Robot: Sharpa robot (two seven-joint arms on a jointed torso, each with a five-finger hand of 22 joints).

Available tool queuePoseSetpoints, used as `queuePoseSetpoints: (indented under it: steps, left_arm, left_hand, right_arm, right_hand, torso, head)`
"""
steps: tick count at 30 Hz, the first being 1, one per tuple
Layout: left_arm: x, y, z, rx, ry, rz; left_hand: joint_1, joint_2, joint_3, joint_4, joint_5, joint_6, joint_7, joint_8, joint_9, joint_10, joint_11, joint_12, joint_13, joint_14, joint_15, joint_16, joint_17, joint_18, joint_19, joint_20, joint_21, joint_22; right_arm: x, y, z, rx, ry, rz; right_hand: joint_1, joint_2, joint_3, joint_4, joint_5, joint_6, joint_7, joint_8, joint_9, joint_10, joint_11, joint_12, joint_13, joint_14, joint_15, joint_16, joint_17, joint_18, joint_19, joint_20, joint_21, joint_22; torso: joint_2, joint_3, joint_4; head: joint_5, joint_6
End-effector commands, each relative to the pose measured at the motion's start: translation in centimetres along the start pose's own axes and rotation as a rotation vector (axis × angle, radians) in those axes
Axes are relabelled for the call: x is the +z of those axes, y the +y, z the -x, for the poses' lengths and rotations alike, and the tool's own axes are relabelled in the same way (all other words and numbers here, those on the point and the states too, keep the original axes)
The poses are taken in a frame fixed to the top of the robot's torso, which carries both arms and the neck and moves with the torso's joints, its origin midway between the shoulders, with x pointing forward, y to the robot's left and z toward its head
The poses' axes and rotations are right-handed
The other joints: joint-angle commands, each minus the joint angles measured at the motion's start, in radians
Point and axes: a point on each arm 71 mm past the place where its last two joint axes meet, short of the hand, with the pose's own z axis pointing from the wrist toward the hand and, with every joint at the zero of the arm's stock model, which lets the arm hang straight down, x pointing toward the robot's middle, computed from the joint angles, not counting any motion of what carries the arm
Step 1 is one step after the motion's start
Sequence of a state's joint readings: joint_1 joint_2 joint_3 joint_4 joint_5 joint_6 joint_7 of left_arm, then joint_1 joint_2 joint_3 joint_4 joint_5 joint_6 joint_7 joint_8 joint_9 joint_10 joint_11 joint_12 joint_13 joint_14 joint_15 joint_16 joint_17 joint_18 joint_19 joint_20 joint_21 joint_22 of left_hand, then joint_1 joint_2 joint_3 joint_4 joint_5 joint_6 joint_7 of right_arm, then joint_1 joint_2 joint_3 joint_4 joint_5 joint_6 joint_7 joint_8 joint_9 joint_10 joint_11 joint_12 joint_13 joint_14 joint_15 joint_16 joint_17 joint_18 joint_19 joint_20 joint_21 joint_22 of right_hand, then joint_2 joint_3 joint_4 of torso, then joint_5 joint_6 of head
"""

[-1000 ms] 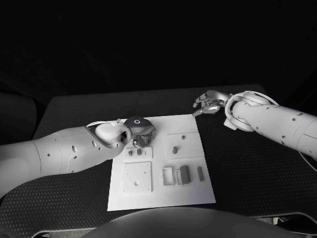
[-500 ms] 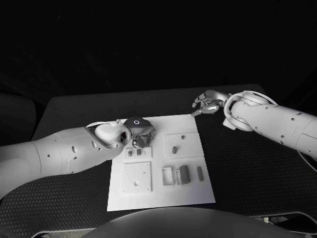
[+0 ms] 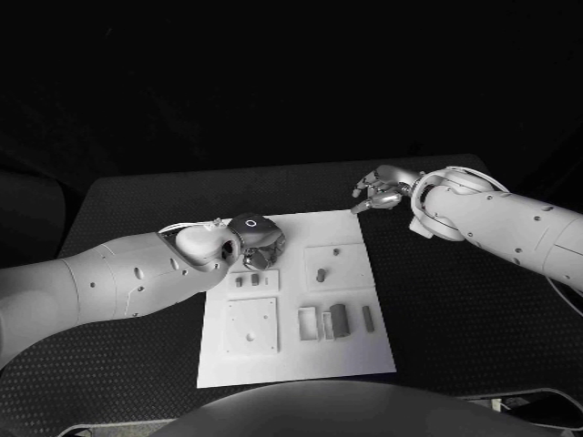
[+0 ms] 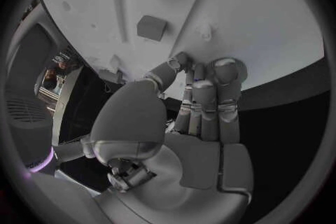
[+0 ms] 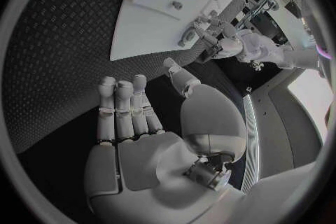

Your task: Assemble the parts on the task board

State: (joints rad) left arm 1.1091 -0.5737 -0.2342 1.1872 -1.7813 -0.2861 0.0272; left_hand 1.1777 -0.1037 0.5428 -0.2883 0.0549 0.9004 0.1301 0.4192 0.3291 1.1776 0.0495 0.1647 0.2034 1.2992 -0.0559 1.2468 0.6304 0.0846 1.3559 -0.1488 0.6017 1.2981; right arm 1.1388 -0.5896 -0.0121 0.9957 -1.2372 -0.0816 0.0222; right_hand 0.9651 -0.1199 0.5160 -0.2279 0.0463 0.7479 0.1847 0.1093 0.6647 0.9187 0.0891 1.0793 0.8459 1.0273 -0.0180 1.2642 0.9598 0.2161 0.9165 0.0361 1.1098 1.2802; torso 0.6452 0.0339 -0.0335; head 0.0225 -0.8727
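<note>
So the white task board [image 3: 291,300] sits mid-frame on the black table [image 3: 475,309] in the head view, a bit below centre. The left hand [image 3: 256,241] is over the board's upper-left corner, fingers bunched close together with the tips pressing down on the board surface [image 4: 203,75]; can't make out anything pinched between them. Just beyond those fingertips in the left wrist view there are two small parts [image 4: 152,27] sitting on the board, near each other. More parts [image 3: 338,320] are clustered in the lower-middle of the board, and a single one [image 3: 321,272] stands right of centre. The right hand [image 3: 381,189] hangs off the board's upper-right corner, above the table; in the right wrist view its fingers [image 5: 122,109] are straight, side by side, holding nothing.
</note>
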Motion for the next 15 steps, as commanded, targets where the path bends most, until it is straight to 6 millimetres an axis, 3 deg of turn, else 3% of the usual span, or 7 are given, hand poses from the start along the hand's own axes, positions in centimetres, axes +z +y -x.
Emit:
queuePoseSetpoints:
  steps: [1,15]
  left_arm:
    - [0.05,-0.14,-0.41,0.003,0.013,0.000]
    - [0.04,-0.21,-0.61,-0.002,0.032,-0.004]
  left_hand:
    - [0.001,0.012,0.006,0.000,-0.005,0.006,0.002,0.000,0.001,0.019,0.008,-0.001,0.000,-0.003,0.000,0.006,-0.001,0.078,-0.001,-0.005,-0.001,0.002]
    - [0.004,0.017,0.007,-0.001,-0.005,0.037,0.005,0.007,0.006,0.054,0.004,0.009,0.015,-0.004,-0.004,0.010,-0.004,0.077,0.000,-0.006,-0.002,0.008]
  right_arm:
    - [0.03,0.14,-0.10,-0.003,0.010,0.009]
    - [0.05,0.15,-0.11,-0.003,0.011,0.009]
  right_hand:
    - [-0.011,0.000,-0.001,0.006,0.002,-0.006,0.015,0.004,-0.001,-0.006,-0.003,0.006,-0.001,0.001,-0.004,0.006,-0.001,0.046,0.000,-0.009,-0.005,0.001]
    - [-0.011,0.000,-0.001,0.006,0.002,-0.006,0.015,0.004,-0.001,-0.006,-0.003,0.006,-0.002,0.001,-0.004,0.006,-0.001,0.046,0.000,-0.010,-0.005,0.001]
  torso:
    - [0.000,0.0000,-0.0002]
    - [0.000,0.0000,0.0002]
  head:
    - [-0.001,0.000]
    - [-0.003,0.000]
